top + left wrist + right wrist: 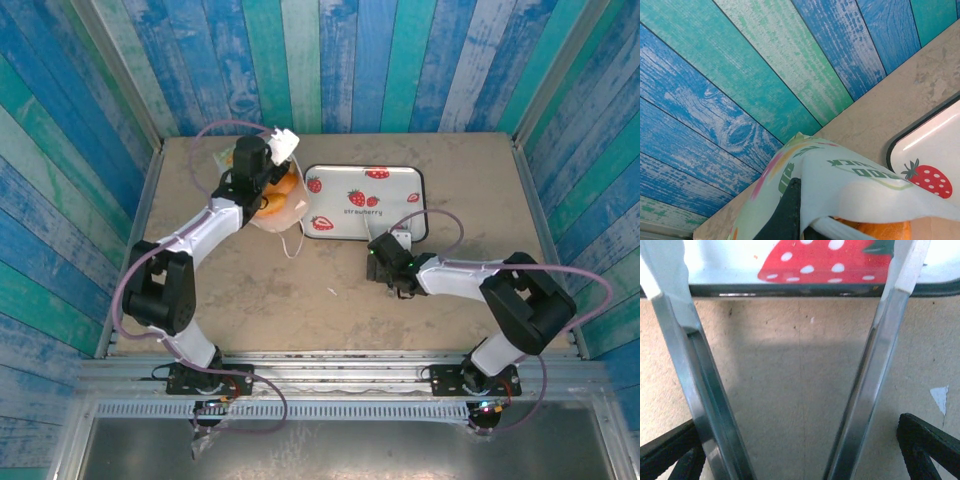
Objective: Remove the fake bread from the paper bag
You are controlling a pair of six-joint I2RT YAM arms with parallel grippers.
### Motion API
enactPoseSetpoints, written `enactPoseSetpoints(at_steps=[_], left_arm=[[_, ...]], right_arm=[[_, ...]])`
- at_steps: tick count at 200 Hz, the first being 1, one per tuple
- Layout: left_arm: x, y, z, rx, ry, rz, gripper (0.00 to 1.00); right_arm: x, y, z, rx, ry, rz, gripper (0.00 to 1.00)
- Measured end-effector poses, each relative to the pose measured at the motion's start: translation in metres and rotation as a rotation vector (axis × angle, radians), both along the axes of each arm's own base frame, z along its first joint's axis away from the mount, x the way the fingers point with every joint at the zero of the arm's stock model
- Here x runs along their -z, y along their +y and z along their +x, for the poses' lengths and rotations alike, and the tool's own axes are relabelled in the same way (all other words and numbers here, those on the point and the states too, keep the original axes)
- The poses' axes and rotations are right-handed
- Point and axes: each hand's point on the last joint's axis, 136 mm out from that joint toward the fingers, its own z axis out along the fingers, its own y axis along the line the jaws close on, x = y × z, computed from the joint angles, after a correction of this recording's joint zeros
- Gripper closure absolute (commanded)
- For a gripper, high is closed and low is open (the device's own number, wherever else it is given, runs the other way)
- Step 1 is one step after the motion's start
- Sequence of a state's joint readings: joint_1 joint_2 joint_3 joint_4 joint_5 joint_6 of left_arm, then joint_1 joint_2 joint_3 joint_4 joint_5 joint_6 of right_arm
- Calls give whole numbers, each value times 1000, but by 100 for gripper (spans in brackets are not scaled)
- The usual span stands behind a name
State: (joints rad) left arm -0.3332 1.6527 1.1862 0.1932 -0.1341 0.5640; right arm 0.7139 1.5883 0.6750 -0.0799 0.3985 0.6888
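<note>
Fake bread [286, 186]: a glossy orange to golden-brown toy roll is seen at the far left of the sand-coloured table top [330, 300], lying in the mouth of the white paper carrier bag [274, 218]. From above, a rounded orange mass with a paler yellow patch beside it is noted; the number of pieces cannot be told. In the left wrist view only a smooth orange sliver of the fake bread [875, 231] is shown, under the bag's edge.

The bag [840, 185] is crumpled. Green lettering and pink and yellow print are visible on its paper. One thin white cord handle [296, 243] is trailed on the table toward the near side.

A raised fold of the bag is pinched by the left gripper [280, 146] at the far end of the bag, above the bread. One dark finger [787, 215] is seen under the draped paper; the fingertips are covered by it.

The white rectangular tray with a dark rim and red strawberry prints [395, 195] is set just right of the bag, its corner showing in the left wrist view [940, 145].

The right gripper [393, 245] is held low over bare table at the tray's near edge [790, 290]. Its metal fingers [705, 390] are spread wide, with nothing between them.

Blue and green painted wooden planks [740, 75] are recorded behind the bag.
</note>
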Motion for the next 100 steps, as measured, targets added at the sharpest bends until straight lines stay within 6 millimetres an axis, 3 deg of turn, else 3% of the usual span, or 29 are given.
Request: enactPoseSetpoints(at_steps=[52, 100], left_arm=[[-12, 0, -4, 6, -21, -10, 100], [-13, 0, -6, 7, -23, -13, 100]], right_arm=[[1, 2, 11, 29, -47, 1, 11], [1, 1, 12, 34, -49, 0, 12]])
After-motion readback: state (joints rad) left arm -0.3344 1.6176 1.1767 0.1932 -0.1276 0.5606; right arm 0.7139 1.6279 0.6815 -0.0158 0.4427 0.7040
